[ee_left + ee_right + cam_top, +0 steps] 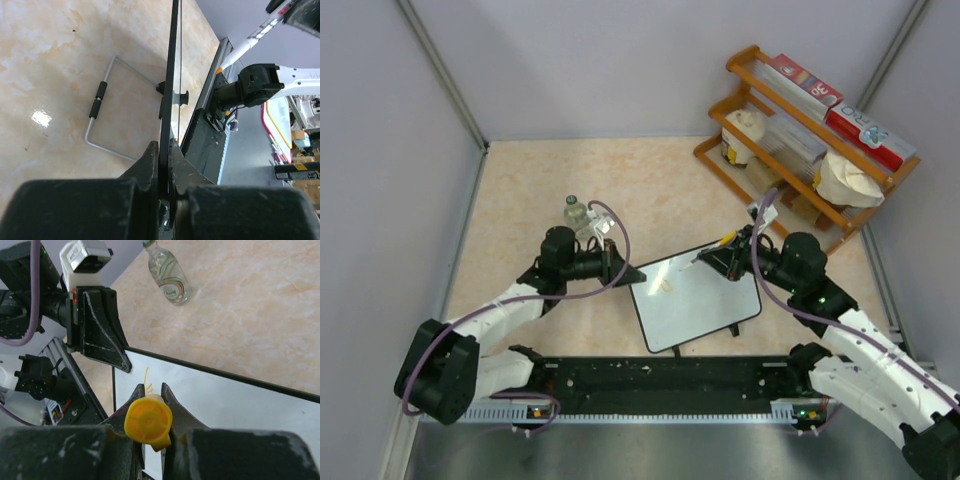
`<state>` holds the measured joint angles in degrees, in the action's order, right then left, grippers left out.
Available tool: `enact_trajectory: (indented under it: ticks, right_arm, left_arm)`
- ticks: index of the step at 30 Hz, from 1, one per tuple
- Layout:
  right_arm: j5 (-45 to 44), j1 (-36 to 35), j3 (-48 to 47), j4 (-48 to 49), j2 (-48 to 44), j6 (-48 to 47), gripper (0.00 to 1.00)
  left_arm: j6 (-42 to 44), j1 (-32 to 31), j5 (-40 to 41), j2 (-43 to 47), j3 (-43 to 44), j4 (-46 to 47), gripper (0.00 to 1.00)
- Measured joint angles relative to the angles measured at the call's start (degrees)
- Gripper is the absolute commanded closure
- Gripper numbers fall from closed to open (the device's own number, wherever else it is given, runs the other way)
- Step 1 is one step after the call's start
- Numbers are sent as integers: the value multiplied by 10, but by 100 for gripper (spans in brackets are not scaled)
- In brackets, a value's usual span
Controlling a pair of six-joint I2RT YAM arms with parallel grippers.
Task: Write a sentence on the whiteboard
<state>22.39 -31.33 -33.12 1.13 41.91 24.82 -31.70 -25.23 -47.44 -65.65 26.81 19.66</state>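
The left wrist view shows left gripper [164, 150] pinching the whiteboard [172, 75] edge-on. Right gripper [149, 390] clamps a yellow marker [148, 421], which partly hides the orange strokes [147, 376].

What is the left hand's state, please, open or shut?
Shut on the whiteboard: the left hand pinches its edge between both fingers.

Robot lab test cell: grey panel walls [380, 150] enclose a marble-patterned table [650, 180], black mounting rail [660, 375] at near edge, wooden prop rack [750, 57] in corner
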Motion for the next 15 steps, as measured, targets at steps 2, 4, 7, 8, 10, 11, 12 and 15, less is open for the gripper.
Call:
enact_trajectory:
  ticks: [2, 4, 7, 8, 10, 11, 12, 15]
  right_arm:
    - [-7, -9, 9, 4, 3, -6, 100]
    - [-21, -22, 18, 8, 8, -13, 100]
    - [-48, -46, 27, 10, 16, -28, 100]
    - [-57, -54, 28, 10, 18, -33, 100]
    - [-72, -66, 30, 16, 21, -39, 100]
    - [-79, -72, 34, 23, 20, -42, 100]
    - [-86, -76, 38, 29, 20, -44, 100]
    - [-113, -86, 56, 46, 14, -48, 100]
  left_arm:
    - [6, 2, -7, -15, 10, -3, 100]
    - [14, 5, -13, -28, 19, -9, 100]
    - [23, 9, -23, -39, 32, -21, 100]
    - [28, 12, -27, -43, 36, -26, 100]
    - [35, 16, -35, -51, 43, -35, 100]
    - [39, 19, -39, -55, 46, -38, 100]
    - [43, 21, -41, -58, 48, -41, 100]
    - [51, 26, -49, -65, 52, -47, 100]
